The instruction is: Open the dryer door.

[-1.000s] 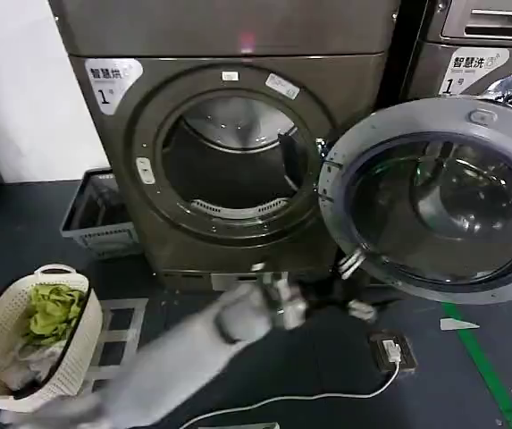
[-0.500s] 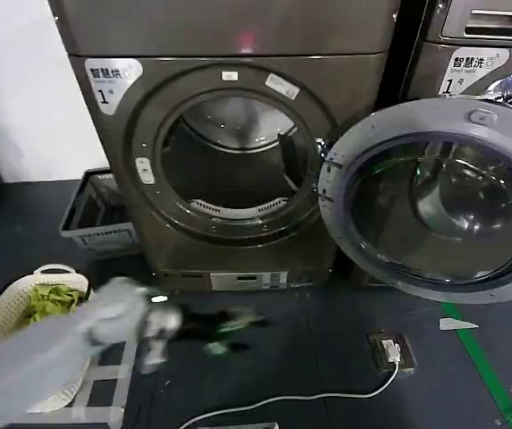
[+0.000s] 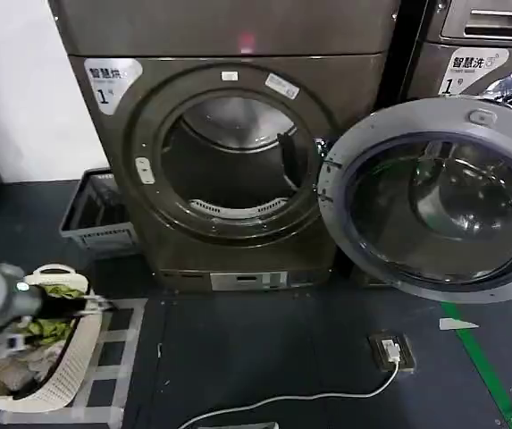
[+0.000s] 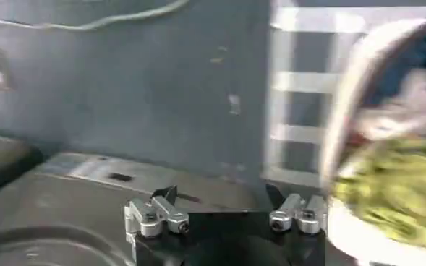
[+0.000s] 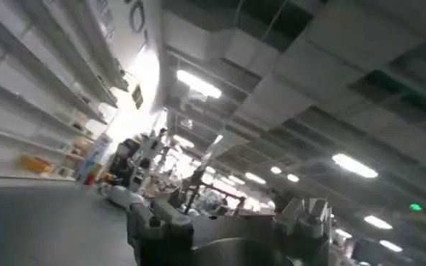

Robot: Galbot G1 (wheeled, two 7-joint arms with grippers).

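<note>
The dryer (image 3: 229, 36) stands in front of me with its round door (image 3: 434, 201) swung wide open to the right, hinged beside the drum opening (image 3: 233, 161). The drum looks bare inside. My left gripper (image 3: 97, 304) is low at the far left, over the rim of a white laundry basket (image 3: 86, 357), far from the door. In the left wrist view the left gripper (image 4: 223, 206) is open with nothing between its fingers (image 4: 158, 215). The right gripper (image 5: 227, 217) points up at a ceiling, open and holding nothing.
The basket (image 4: 343, 144) holds green clothes (image 4: 393, 188) and stands on white floor tape (image 3: 117, 344). A grey crate (image 3: 95, 223) sits left of the dryer. A socket with a white cable (image 3: 390, 349) and green tape (image 3: 483, 366) lie on the floor. A second machine (image 3: 479, 54) stands behind the open door.
My left arm has swept from the floor in front of the dryer to the left, ending over the basket. The door has stayed open in the same place.
</note>
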